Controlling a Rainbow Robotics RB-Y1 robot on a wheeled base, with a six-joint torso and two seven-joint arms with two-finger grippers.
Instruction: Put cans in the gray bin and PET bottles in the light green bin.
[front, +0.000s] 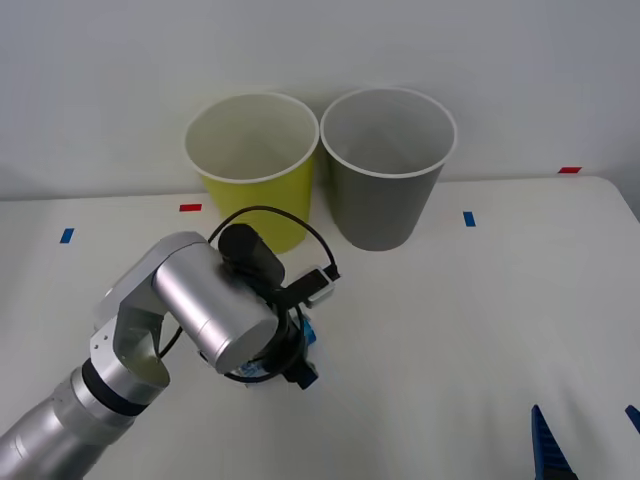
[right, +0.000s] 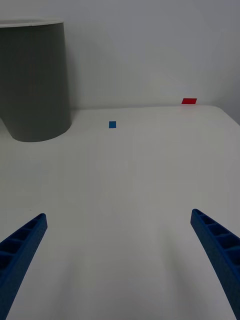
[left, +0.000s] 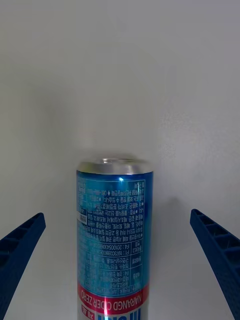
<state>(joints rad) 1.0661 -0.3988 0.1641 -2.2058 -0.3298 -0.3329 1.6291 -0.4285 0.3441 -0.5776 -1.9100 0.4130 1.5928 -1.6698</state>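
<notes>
The left gripper (left: 120, 270) hung spread wide around the can (left: 114, 240) on the table (front: 450, 320); the gray bin (front: 385, 170) and light green bin (front: 255, 165) stood apparently empty; the right gripper (right: 120, 265) waited, fingers apart.

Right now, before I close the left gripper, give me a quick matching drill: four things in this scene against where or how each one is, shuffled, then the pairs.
Things:
1. can
2. gray bin
3. light green bin
4. right gripper

Places or states:
A. far side of the table, nearer the robot's left
B. open over bare table on the robot's right
C. lying between the open fingers of the left gripper
D. far side of the table, nearer the robot's right

Pairs: 1-C, 2-D, 3-A, 4-B
</notes>
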